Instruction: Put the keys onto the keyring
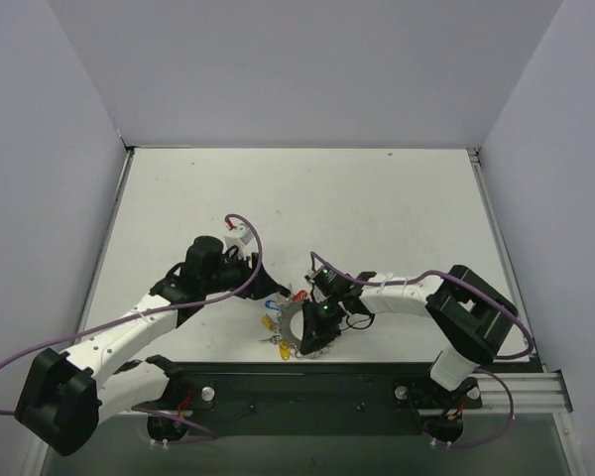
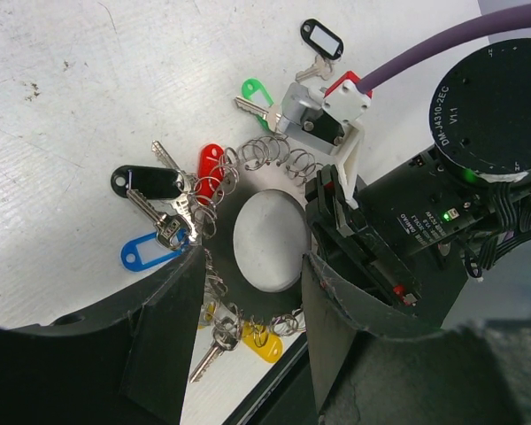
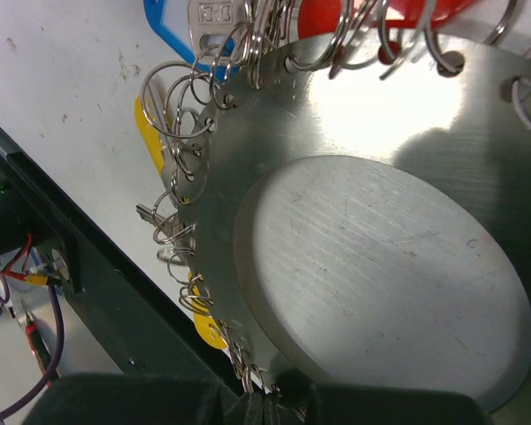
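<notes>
Right gripper [image 3: 264, 409] has its fingers pinched together on the rim of the keyring [image 3: 354, 115], a flat, brushed silvery disc with a wide round hole and thin wire loops threaded along its edge. Being round, the keyring has no long axis; it sits on the scuffed white table [image 2: 71, 88]. Left gripper [image 2: 252, 258] hangs off the back left edge of the keyring, jaws apart. Keys with red [image 2: 210, 166], black [image 2: 148, 182], blue [image 2: 142, 255] and yellow [image 2: 261, 341] plastic heads fan outward from the loops. A green-headed key [image 2: 256, 91] lies just beyond the keyring, blade pointing away from it.
</notes>
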Action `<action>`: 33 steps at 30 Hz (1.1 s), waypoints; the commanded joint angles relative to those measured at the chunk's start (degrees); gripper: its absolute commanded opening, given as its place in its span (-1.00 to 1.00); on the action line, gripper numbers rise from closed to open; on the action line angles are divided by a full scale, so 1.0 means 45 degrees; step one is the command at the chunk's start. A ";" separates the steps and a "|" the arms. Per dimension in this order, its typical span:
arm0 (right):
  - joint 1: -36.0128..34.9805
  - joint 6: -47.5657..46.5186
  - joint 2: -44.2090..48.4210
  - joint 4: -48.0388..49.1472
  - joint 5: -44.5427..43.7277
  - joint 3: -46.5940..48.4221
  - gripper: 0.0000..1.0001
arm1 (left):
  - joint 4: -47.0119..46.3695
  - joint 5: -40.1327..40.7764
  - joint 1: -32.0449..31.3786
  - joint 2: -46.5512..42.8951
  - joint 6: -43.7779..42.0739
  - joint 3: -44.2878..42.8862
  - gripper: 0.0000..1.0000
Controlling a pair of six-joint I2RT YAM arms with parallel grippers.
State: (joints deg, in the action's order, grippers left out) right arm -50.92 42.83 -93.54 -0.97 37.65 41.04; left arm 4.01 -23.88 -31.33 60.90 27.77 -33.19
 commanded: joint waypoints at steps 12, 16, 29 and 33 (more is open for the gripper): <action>0.1002 -0.5198 0.1586 -0.3493 -0.1179 0.2832 -1.00 | 0.0027 -0.0687 0.0049 -0.0819 -0.0565 -0.0749 0.14; 0.1002 -0.6721 0.2210 -0.4372 -0.1218 0.3555 -1.00 | -0.0460 -0.1450 0.0010 -0.1092 -0.0585 -0.0750 0.14; 0.1139 -0.7897 0.2603 -0.5058 -0.1353 0.4280 -0.95 | -0.0094 -0.2409 -0.1317 -0.1056 -0.1443 -0.1491 0.14; 0.1256 -0.7194 0.2583 -0.4863 -0.1647 0.3734 -0.64 | 0.1137 -0.0388 -0.2368 -0.0586 -0.1873 -0.1899 0.08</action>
State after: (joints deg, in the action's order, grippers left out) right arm -45.87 8.71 -82.04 -21.78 31.53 59.33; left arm 3.60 -33.30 -37.98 56.51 22.90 -38.00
